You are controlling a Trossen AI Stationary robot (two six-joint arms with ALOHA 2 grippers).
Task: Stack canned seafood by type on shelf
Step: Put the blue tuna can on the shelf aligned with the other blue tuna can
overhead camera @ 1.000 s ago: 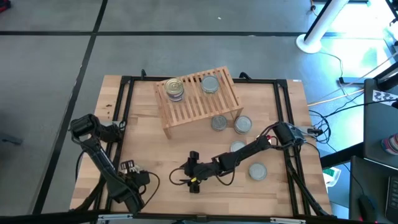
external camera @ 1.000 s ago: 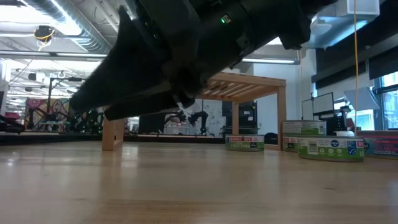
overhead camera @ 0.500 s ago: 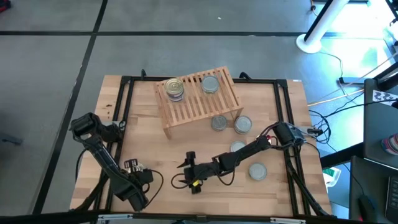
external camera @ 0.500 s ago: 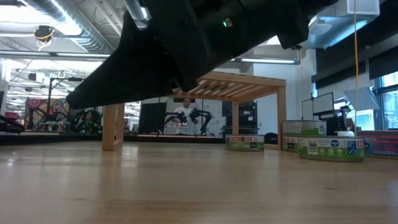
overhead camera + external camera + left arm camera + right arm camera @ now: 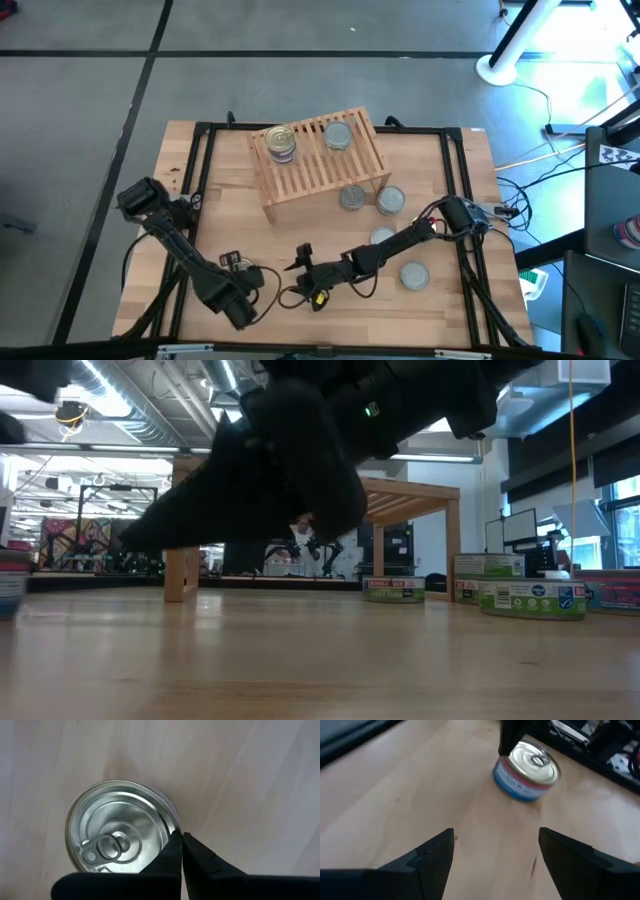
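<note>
A silver-topped tin (image 5: 120, 827) with a blue and pink label (image 5: 526, 770) stands upright on the tabletop near the front edge; it also shows at the low view's left edge (image 5: 8, 582). My left gripper (image 5: 181, 840) points down, shut, at its side. My right gripper (image 5: 495, 850) (image 5: 298, 275) hangs open a little right of that tin, facing it, with nothing between its fingers. The shelf (image 5: 320, 160) carries a gold-topped stack (image 5: 283, 140) and a silver-topped tin (image 5: 338, 135). In the high view my left arm hides the front tin. My left gripper pushes with its shut fingertips (image 5: 175, 845) against the outer side of the tin's rim (image 5: 170, 822), on the side away from my right gripper (image 5: 509, 740). The fingers come from above, pointing down. The tin stands upright with its base on the table.
Several silver-topped tins stand on the table right of the shelf: (image 5: 351, 197), (image 5: 390, 201), (image 5: 382, 237), (image 5: 414, 274). In the low view green-labelled tins (image 5: 394, 589) (image 5: 532, 598) show at the right. A black frame (image 5: 200, 160) runs around the tabletop.
My left gripper has gone toward the table's right edge, toward my right gripper. The tin has slid along the table with it and has come into the low view at the left edge. My right gripper has rolled about its own axis in place.
</note>
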